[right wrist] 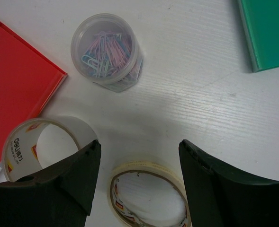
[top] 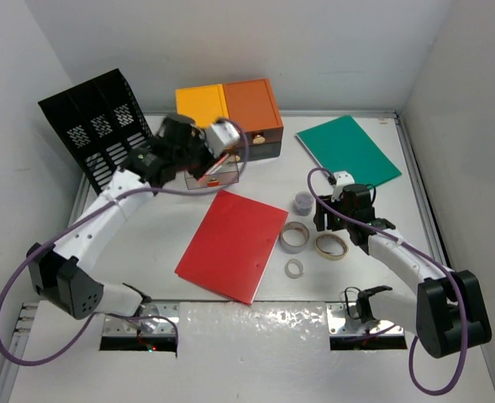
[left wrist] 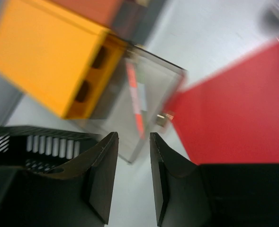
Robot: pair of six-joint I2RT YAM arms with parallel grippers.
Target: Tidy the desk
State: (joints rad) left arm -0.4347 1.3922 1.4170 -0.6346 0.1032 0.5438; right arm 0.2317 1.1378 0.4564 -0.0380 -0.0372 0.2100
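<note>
Top camera first: the desk (top: 159, 243), a big white tabletop with a thin metal rim, fills the view under both arms, and it's cluttered. Far-left corner, a black mesh file rack (top: 96, 126), tilted. Along the back edge, a yellow box unit (top: 201, 105) hard against an orange drawer unit (top: 251, 109). A smoky clear plastic drawer (left wrist: 144, 104) sticks out from under the yellow one, with a red-and-white strip lying in it; the left wrist view is too blurred to say what that is.

My left gripper (left wrist: 132, 139) hangs above the desk just short of that drawer's near corner. Its fingers stand a narrow gap apart, nothing between them.

Middle of the desk, a flat red folder (top: 233, 243) lies at an angle, one corner close to the drawer. Far right, a flat green folder (top: 348, 149), well apart from the red one.

Between the folders sits the small stuff. A clear round tub of coloured paper clips (right wrist: 106, 51) stands upright. A clear tape roll (right wrist: 40, 146) stands right next to the red folder's edge. A cream masking-tape roll (right wrist: 148, 198) lies flat just beside it. A smaller pale ring (top: 294, 269) lies nearer the arm bases.

My right gripper (right wrist: 139, 151) hovers over the cream roll, fingers spread wide, holding nothing; the tips don't touch the roll.
</note>
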